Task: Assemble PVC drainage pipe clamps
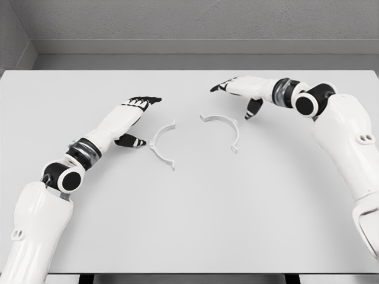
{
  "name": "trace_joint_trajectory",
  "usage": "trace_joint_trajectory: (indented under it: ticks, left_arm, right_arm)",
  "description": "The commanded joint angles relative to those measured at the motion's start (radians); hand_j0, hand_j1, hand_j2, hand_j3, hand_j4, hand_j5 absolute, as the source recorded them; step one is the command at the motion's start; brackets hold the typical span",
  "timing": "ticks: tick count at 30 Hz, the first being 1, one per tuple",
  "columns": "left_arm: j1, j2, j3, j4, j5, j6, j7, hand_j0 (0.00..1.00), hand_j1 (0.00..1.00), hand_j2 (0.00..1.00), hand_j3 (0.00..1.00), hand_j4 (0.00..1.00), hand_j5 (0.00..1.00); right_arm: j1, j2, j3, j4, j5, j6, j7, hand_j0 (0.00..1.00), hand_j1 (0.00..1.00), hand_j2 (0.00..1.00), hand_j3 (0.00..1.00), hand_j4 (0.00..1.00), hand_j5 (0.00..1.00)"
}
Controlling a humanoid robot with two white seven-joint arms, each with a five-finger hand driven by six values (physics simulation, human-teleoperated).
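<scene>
On the plain white tabletop (189,225), before a grey wall, two white half-ring clamps (162,146) (224,128) lie apart near the middle. The left hand (135,118) and right hand (237,92) hover beside them, fingers spread, holding nothing.

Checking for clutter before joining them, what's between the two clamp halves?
Nothing: in the head view only bare table shows between the left half and the right half.
</scene>
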Motion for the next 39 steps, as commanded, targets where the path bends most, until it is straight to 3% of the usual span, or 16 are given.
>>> trace_joint_trajectory:
  ticks: [1, 39]
  left_arm:
    - [0.000, 0.000, -0.001, 0.000, 0.006, 0.001, 0.000, 1.00, 1.00, 1.00, 1.00, 1.00, 1.00]
    - [0.003, 0.000, 0.001, -0.005, 0.006, 0.001, 0.000, 1.00, 1.00, 1.00, 1.00, 1.00, 1.00]
  right_arm:
    - [0.000, 0.015, -0.001, 0.017, -0.004, 0.002, -0.012, 1.00, 1.00, 1.00, 1.00, 1.00, 1.00]
    - [-0.002, 0.045, 0.022, 0.014, -0.008, 0.001, -0.003, 1.00, 1.00, 1.00, 1.00, 1.00, 1.00]
